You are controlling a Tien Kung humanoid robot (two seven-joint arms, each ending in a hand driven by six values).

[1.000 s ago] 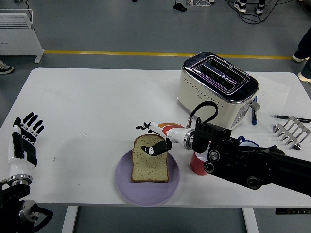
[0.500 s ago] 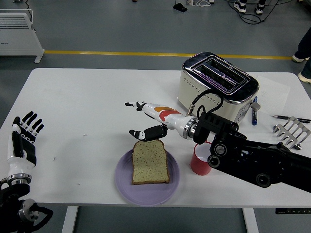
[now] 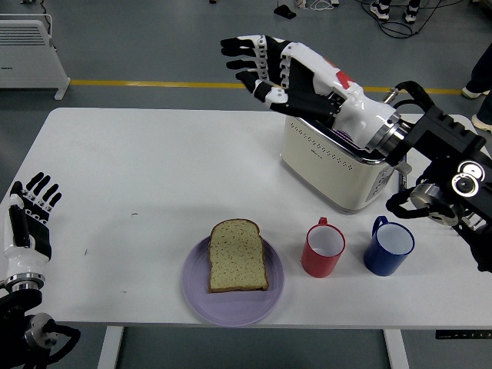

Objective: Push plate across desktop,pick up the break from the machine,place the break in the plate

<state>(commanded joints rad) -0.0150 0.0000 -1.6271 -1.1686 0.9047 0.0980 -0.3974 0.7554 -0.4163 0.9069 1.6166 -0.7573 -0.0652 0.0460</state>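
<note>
The bread slice [image 3: 237, 255] lies flat on the purple plate [image 3: 194, 290] near the desk's [image 3: 154, 177] front edge; the right hand [image 3: 280, 73] hovers above the toaster [image 3: 338, 173], fingers spread, holding nothing; the left hand [image 3: 27, 223] rests open at the left edge.

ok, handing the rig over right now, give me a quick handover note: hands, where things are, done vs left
Right hand: open, fingers spread, holding nothing, raised high above the cream-and-chrome toaster.
Left hand: open, idle at the table's left edge.
The slice of brown bread lies flat on the round lilac plate near the front edge of the white table.
The red mug and the blue mug stand to the right of the plate, untouched.
Done: the bread is on the plate, the toaster slots look empty.
Left: nothing that I can see of the task; perhaps just bring the right arm back to rest.
</note>
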